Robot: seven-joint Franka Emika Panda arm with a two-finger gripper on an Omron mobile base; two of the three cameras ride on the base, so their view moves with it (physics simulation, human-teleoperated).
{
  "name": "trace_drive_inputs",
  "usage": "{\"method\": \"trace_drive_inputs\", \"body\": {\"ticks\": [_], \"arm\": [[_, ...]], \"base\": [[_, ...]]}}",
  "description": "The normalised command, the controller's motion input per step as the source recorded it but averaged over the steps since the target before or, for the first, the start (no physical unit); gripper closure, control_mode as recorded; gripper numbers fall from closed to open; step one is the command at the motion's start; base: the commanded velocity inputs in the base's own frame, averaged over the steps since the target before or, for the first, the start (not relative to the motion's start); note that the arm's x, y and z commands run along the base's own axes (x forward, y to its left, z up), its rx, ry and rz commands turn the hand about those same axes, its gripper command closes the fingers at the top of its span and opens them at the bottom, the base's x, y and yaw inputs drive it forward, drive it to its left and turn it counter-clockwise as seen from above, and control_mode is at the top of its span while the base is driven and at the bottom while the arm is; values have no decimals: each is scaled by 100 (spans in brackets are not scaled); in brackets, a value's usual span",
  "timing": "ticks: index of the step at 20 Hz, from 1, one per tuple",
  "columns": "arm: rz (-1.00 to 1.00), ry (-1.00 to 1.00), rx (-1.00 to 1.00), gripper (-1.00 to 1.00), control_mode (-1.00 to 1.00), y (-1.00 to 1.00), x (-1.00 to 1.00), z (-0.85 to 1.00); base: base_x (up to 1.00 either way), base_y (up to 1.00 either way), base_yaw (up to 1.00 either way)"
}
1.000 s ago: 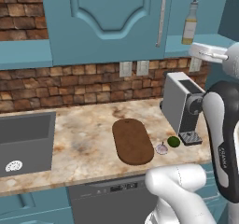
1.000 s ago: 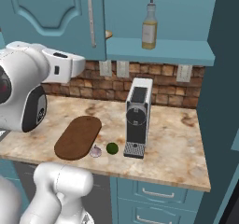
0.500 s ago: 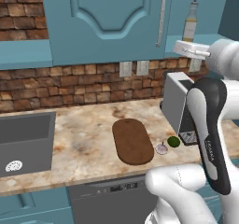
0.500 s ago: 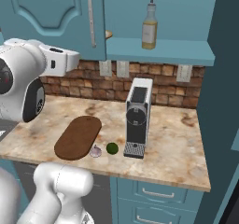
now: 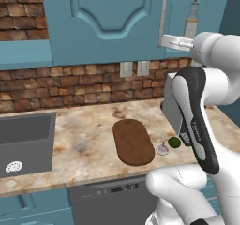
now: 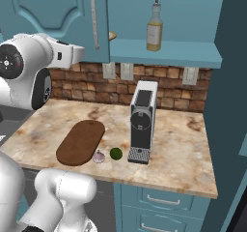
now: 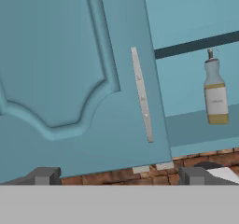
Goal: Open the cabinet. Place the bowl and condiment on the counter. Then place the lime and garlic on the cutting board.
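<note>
The cabinet (image 7: 70, 78) door, rigid and hinged, is hanging just ahead of the tool (image 7: 116, 176), its slim, likely slippery handle (image 7: 141, 94) being the place to grip, while the jaws are standing wide apart, holding nothing.

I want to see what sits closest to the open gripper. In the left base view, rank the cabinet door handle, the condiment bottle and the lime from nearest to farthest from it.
1. Cabinet door handle: just above the gripper, at the door's right edge.
2. Condiment bottle: on the cabinet shelf, to the right.
3. Lime: far below on the counter, right of the cutting board.
</note>
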Motion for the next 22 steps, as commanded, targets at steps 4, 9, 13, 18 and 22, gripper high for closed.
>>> {"method": "trace_drive_inputs", "body": {"ticks": [4,9,13,18,22], "arm": [[0,0,-7,-100,-100,-4,46,5],[0,0,-8,-100,-100,0,48,5],[0,-1,-6,-100,-100,-7,49,16],[0,-10,-2,-100,-100,-10,41,5],[0,-10,-1,-100,-100,-3,29,0]], "base": [[0,0,0],[0,0,0],[0,0,0],[0,0,0],[0,0,0]]}}
